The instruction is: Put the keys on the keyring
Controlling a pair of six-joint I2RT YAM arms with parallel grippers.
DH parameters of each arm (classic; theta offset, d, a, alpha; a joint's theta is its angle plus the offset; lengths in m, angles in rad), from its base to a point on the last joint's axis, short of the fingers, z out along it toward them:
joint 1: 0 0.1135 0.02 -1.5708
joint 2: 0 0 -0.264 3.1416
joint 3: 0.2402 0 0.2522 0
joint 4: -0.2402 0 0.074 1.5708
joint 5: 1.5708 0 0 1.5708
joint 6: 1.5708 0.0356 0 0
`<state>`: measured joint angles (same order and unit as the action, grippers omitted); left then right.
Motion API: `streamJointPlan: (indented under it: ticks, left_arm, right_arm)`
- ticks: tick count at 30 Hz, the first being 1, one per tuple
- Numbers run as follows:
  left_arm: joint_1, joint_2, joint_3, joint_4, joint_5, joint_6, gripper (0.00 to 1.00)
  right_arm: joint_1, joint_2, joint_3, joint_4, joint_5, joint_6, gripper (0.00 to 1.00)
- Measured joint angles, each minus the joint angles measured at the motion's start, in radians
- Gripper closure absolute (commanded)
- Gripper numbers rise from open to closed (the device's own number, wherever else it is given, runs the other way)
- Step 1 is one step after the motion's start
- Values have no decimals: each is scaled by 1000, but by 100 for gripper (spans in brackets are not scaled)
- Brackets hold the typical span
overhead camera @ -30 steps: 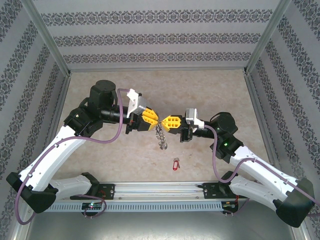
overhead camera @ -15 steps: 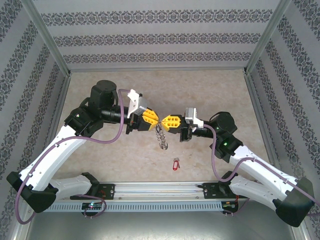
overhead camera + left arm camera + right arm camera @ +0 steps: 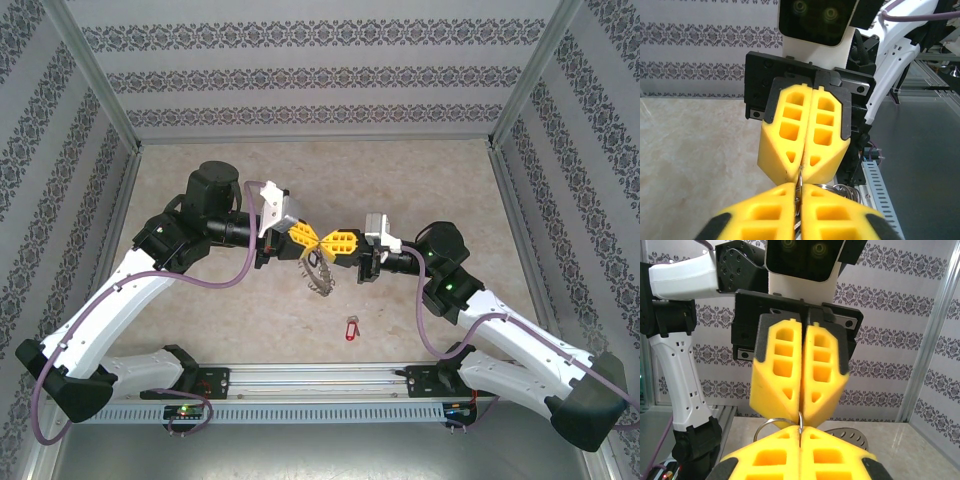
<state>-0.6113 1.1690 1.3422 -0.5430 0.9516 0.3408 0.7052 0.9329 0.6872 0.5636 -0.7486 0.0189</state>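
Observation:
My left gripper [image 3: 315, 240] and right gripper [image 3: 329, 242] meet tip to tip above the table's middle. Both are shut on the same thin wire loop [image 3: 801, 176] of the grey metal keyring [image 3: 318, 274], whose coiled bulk dangles tilted just beneath them. In the left wrist view my own yellow fingers [image 3: 765, 212] pinch the loop, with coiled rings [image 3: 844, 190] to the right. In the right wrist view the right gripper [image 3: 800, 434] clamps the loop [image 3: 769, 423], and a grey perforated piece [image 3: 846, 436] sits behind. The red key tag [image 3: 350, 329] lies on the table, apart from both grippers.
Patterned walls and metal posts [image 3: 98, 80] enclose the beige table [image 3: 400, 180] on three sides. A metal rail [image 3: 320, 385] with both arm bases runs along the near edge. Purple cables [image 3: 225, 275] loop off both arms.
Both grippers stay shut on the loop and have shifted slightly, the left arm leaning further right. The hanging keyring has drawn up and tilted. The red key tag has not moved.

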Motion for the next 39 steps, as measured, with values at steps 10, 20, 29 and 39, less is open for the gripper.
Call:
streamJointPlan:
  ticks: [10,20,29,39]
  left_arm:
    - [-10,-6,-14,-6,-45,24,100]
    - [-11,-11,-25,-21,-66,37,100]
    - [-11,-65,-73,-29,-74,48,100]
    - [-11,-124,-206,-32,-173,12,100]
  right_arm:
    - [26,-45,5,-83,48,-35,63]
    - [31,-348,-31,-341,260,-43,59]
    - [31,-356,-28,-715,557,125,59]
    - [33,-111,3,-1085,647,452,57]
